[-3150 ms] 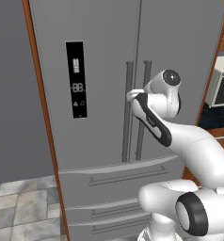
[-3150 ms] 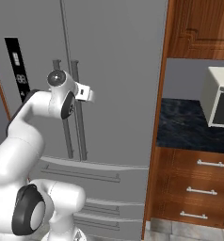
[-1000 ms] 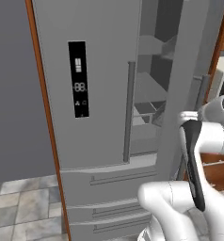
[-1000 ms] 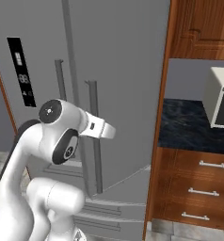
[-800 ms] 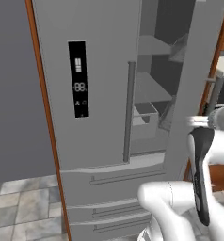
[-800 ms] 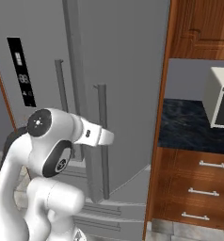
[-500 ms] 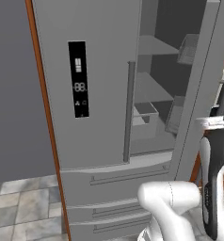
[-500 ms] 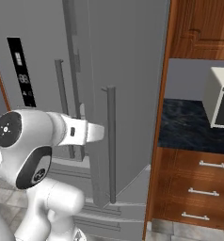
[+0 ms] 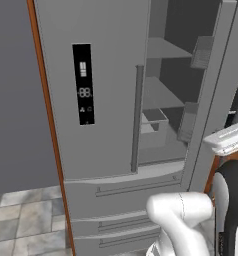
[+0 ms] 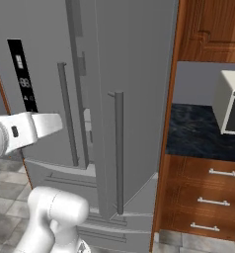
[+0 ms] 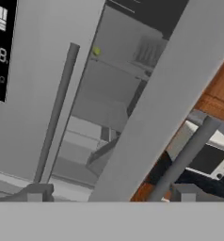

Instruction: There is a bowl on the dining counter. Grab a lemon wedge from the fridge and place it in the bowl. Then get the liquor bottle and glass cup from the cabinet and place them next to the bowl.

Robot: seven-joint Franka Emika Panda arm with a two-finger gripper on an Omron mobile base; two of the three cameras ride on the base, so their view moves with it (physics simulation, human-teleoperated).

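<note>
Pale microwave [image 10: 231, 101] with dark front, standing on a black speckled countertop [image 10: 198, 133] in a recess between wood units; seen also in the hand view as a pale box with dark window [image 11: 205, 157]. Below the countertop, brown wooden drawers [image 10: 208, 190] with short grey bar handles; above the recess, a brown wooden upper door [image 10: 213, 29]. Grey-beige tiled floor [image 9: 21, 222] at lower left, flat dark grey wall panel [image 9: 13, 95] above it, bordered by a narrow orange-brown wood strip [image 9: 46, 115].
</note>
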